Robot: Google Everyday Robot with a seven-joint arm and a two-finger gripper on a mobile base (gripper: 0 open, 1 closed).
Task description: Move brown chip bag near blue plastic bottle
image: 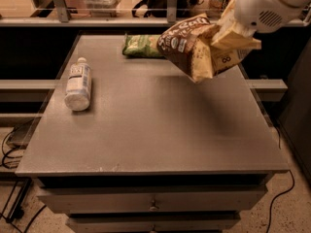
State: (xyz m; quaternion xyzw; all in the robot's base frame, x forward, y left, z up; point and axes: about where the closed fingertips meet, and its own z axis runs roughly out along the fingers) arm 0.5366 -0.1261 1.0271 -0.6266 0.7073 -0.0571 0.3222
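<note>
Gripper [234,29] at the upper right, below the white arm [272,4], is clenched on the pale yellow end of the brown chip bag [188,45]. The bag hangs tilted in the air over the far right part of the grey table [146,135]. Just beyond it, a green packet [141,46] lies flat. The blue plastic bottle [78,84] lies on its side near the left edge, well apart from the bag.

Above the far right of the grey metal worktop [155,125], the end effector [232,30] grips the crinkly brown chip bag [194,47] clear of the surface. The small blue plastic bottle [78,85] lies on its side well apart, at the left edge. A flat green packet [142,46] lies at the back, left of the bag.
</note>
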